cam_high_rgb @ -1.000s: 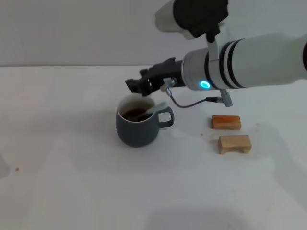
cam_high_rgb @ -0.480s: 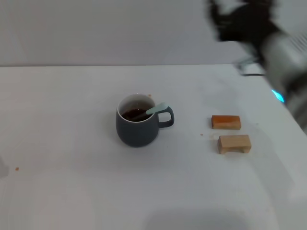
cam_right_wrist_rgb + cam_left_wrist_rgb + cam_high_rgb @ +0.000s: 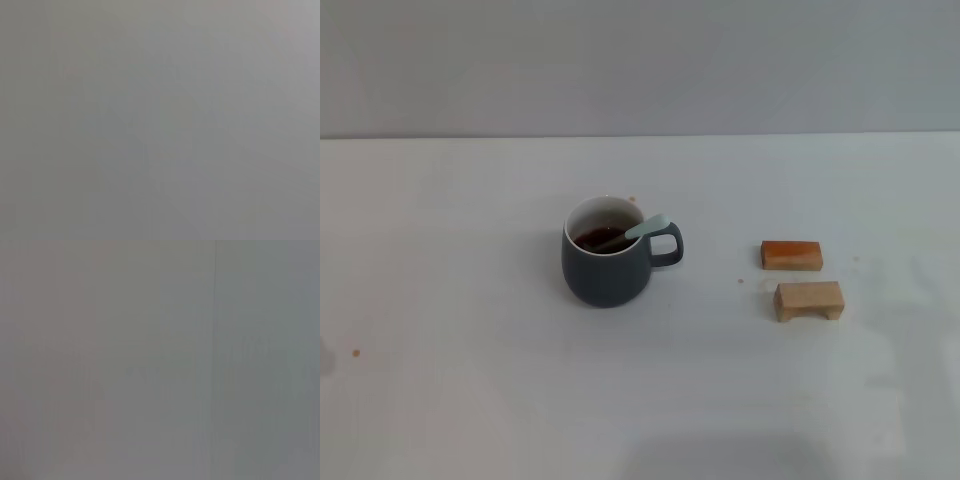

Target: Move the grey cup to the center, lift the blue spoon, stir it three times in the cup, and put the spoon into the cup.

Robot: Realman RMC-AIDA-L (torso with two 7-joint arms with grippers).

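Note:
The grey cup [image 3: 607,265] stands upright near the middle of the white table, its handle pointing right. It holds a dark liquid. The blue spoon [image 3: 645,227] rests inside the cup, its pale blue handle leaning out over the rim above the handle, its bowl sunk in the liquid. Neither gripper shows in the head view. Both wrist views show only a plain grey surface.
Two small wooden blocks lie to the right of the cup: an orange-brown one [image 3: 791,254] and a pale one [image 3: 809,300] just in front of it. A grey wall stands behind the table's far edge.
My right arm, which was over the cup a second ago, has swung up and to the right and left the head view. The spoon stays in the cup.

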